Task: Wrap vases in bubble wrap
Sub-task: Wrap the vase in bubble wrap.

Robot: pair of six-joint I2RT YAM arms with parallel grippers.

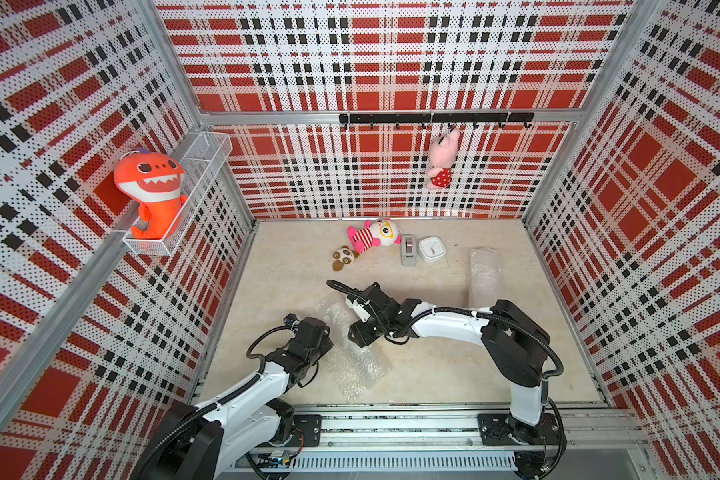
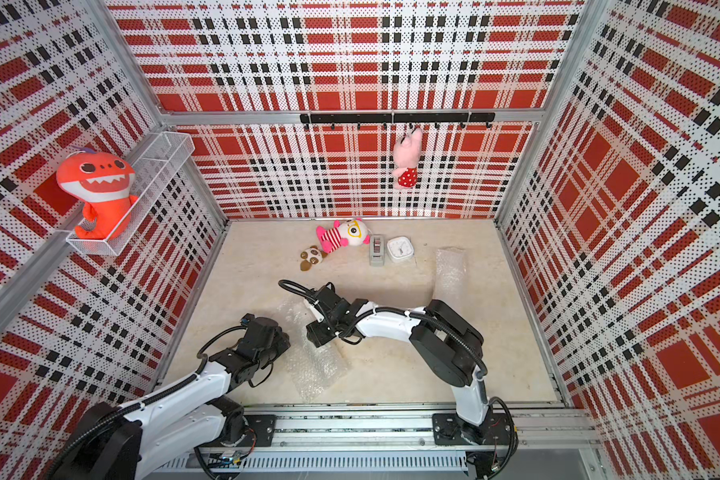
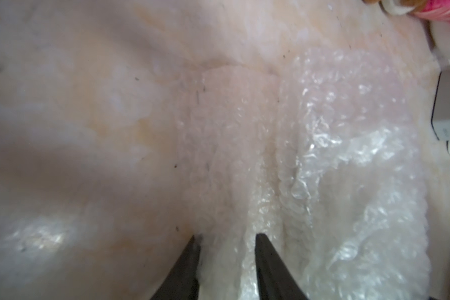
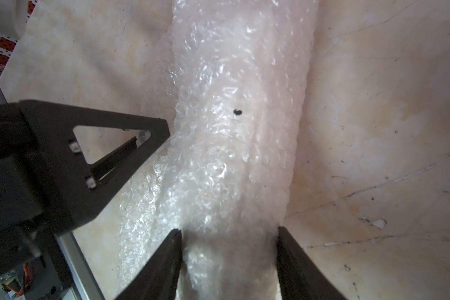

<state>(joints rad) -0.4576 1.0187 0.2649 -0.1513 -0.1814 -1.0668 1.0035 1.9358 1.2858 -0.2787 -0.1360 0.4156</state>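
Left arm [image 1: 242, 395] reaches forward from its base, wrist tipped down. Left gripper [image 3: 225, 236]: jaws narrow, pinching a fold of bubble wrap [image 3: 226, 181]. Right arm [image 1: 445, 322]: elbow raised, forearm swung across toward the left arm, wrist pitched down. Right gripper [image 4: 229, 230]: jaws wider, pressed on both sides of the rolled bubble wrap. Grippers near each other, apart.

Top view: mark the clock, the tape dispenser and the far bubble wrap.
clock [image 1: 432, 248]: top view, on its white face.
tape dispenser [image 1: 408, 251]: top view, on its grey body.
far bubble wrap [image 1: 485, 276]: top view, middle of the sheet.
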